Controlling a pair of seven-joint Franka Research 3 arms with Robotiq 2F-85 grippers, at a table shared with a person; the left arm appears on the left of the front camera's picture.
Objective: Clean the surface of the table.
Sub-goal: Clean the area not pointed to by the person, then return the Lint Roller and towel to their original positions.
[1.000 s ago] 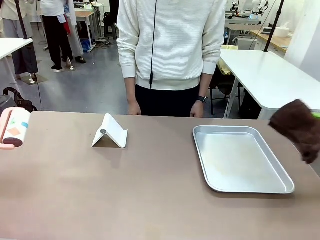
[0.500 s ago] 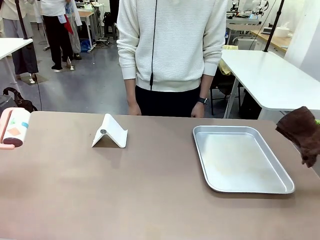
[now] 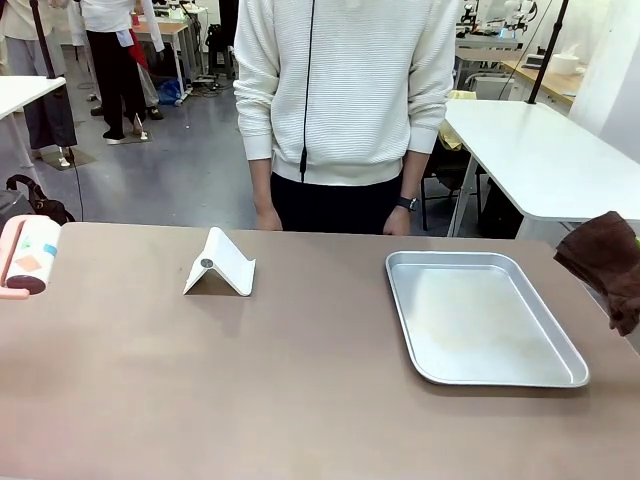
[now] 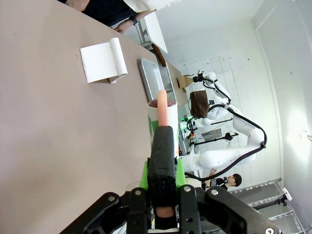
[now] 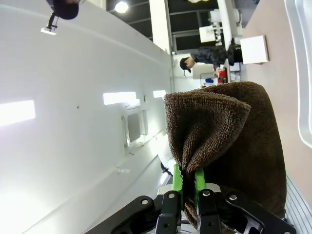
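Front view: tabletop [image 3: 300, 380] fills the foreground, long axis running left to right; brown cloth [image 3: 605, 265] hangs at its right end.
Left wrist view: left end effector [image 4: 162, 163] clenched on lint roller [image 4: 162, 105] handle.
Right wrist view: right end effector [image 5: 187, 185] clenched on brown cloth.

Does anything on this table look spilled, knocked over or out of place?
Nothing stands out. The table shows no spill, the metal tray lies flat, the white stand sits upright, and the right claw holds the brown cloth beside the table's right end.
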